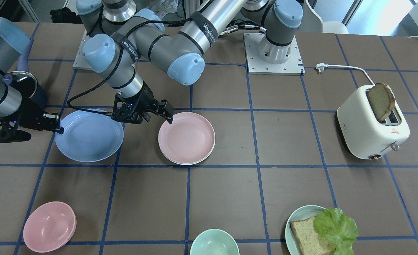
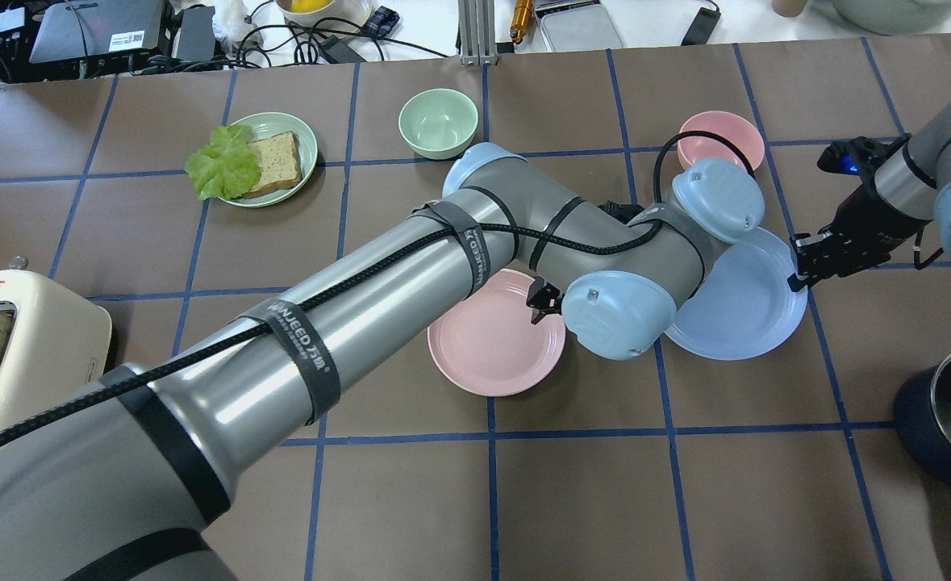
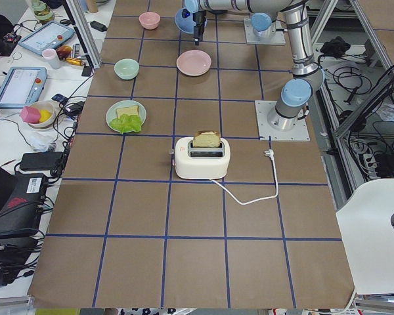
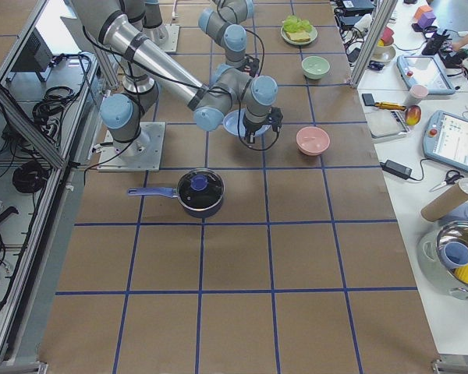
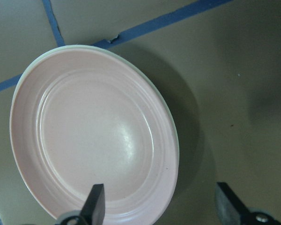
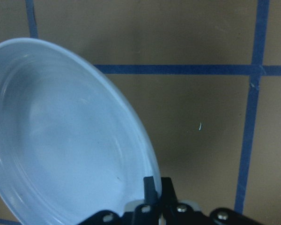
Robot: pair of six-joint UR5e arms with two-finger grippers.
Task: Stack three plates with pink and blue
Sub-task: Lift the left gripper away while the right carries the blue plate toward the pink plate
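The pale pink plate [image 1: 187, 138] lies on the cream-white plate, of which only a thin rim [image 1: 184, 163] shows beneath it. My left gripper [image 1: 158, 118] is open and empty. In the left wrist view [image 5: 161, 206] it straddles the pink plate's [image 5: 93, 136] rim, one finger over the plate and one outside it. The light blue plate [image 1: 88, 136] sits to the robot's right of that stack. My right gripper [image 1: 58, 130] is shut on the blue plate's outer rim, as the right wrist view [image 6: 154, 187] shows. I cannot tell whether the blue plate [image 6: 61, 136] rests on the table.
A dark pot with a lid [image 1: 24, 85] stands behind my right gripper. A pink bowl [image 1: 49, 226], a green bowl [image 1: 214, 242] and a teal plate [image 1: 294, 219] with bread and lettuce lie along the far edge. A white toaster [image 1: 372, 131] holds bread.
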